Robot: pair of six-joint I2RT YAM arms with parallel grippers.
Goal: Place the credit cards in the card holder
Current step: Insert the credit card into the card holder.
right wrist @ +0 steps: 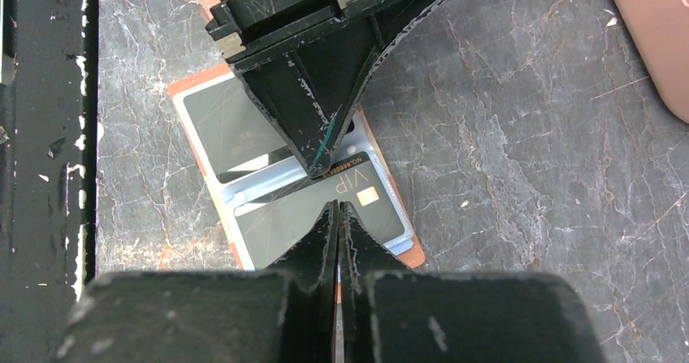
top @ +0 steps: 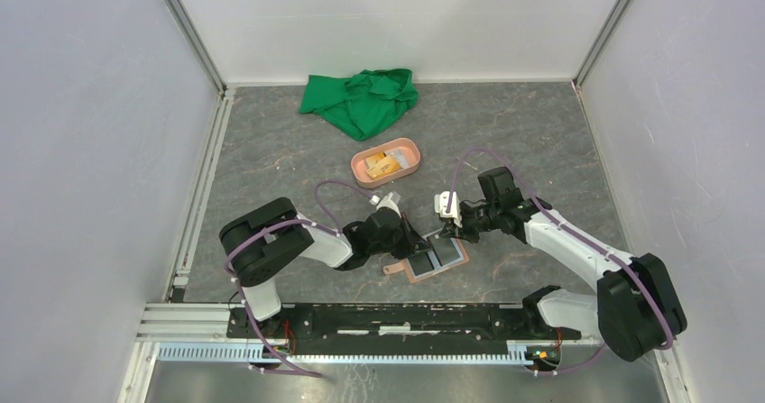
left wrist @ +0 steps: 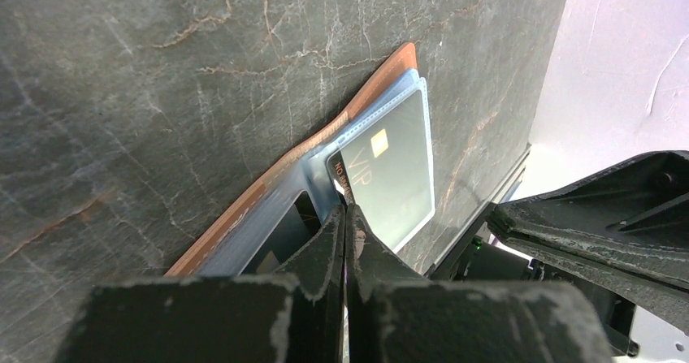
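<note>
The tan card holder (top: pixel 451 263) lies open on the table between both arms, its clear inner pockets facing up. A dark grey credit card marked VIP (right wrist: pixel 276 217) sits in the nearer pocket (left wrist: pixel 390 160). A second dark card (right wrist: pixel 223 123) sits in the other pocket. My left gripper (left wrist: pixel 345 207) is shut, its tips against the VIP card's long edge, with nothing between the jaws. Its tips point down at that edge (right wrist: pixel 318 168) in the right wrist view. My right gripper (right wrist: pixel 338 206) is shut too, tips resting over the VIP card's face. In the top view the two grippers (top: pixel 420 246) (top: pixel 448 233) meet over the holder.
A salmon-pink oval tray (top: pixel 361 170) with a few small items stands beyond the holder; its corner (right wrist: pixel 658 38) shows in the right wrist view. A crumpled green cloth (top: pixel 361 101) lies at the back. The black base rail (top: pixel 397 317) runs just in front of the holder.
</note>
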